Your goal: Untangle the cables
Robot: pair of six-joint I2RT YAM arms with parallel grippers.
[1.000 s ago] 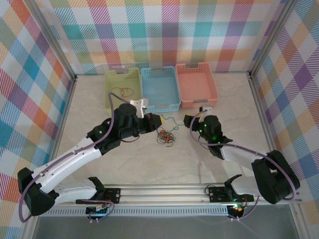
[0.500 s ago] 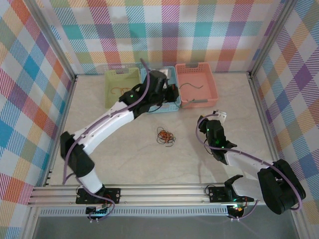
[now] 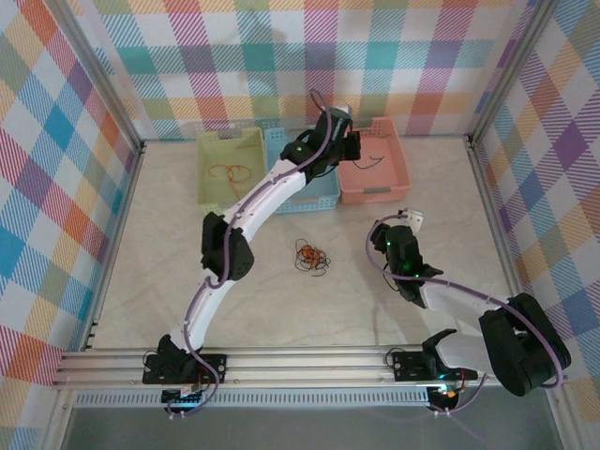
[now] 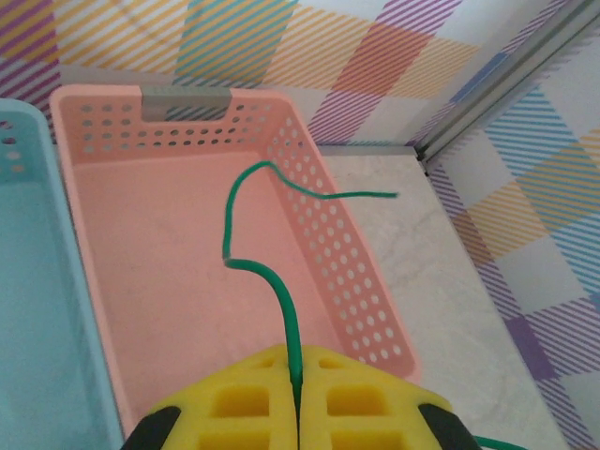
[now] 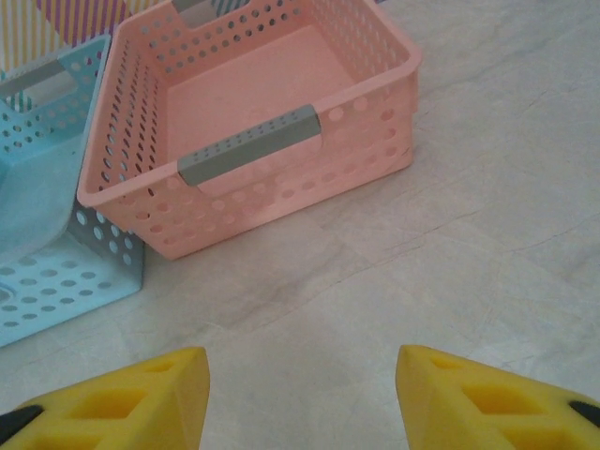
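Left gripper (image 4: pixel 296 371) pinches a green cable (image 4: pixel 226 225) above the pink basket (image 4: pixel 358 272) — blue basket (image 4: pixel 23 281) beside, tangle (image 3: pixel 311 256) well apart.

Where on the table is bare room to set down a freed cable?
Bare tabletop left of the left arm, and right of the pink basket toward the right wall. Crowded: centre, around the tangle, and over the pink basket, where the left gripper holds a green cable.

Boxed in on three sides by walls (image 3: pixel 394 56) of pastel plaid in teal, orange, purple and yellow, braced at the corners by slanting grey metal posts (image 3: pixel 101 80), floored with a pale, faintly marbled tabletop (image 3: pixel 159 244), edged in front by a metal rail (image 3: pixel 309 361), lit evenly.
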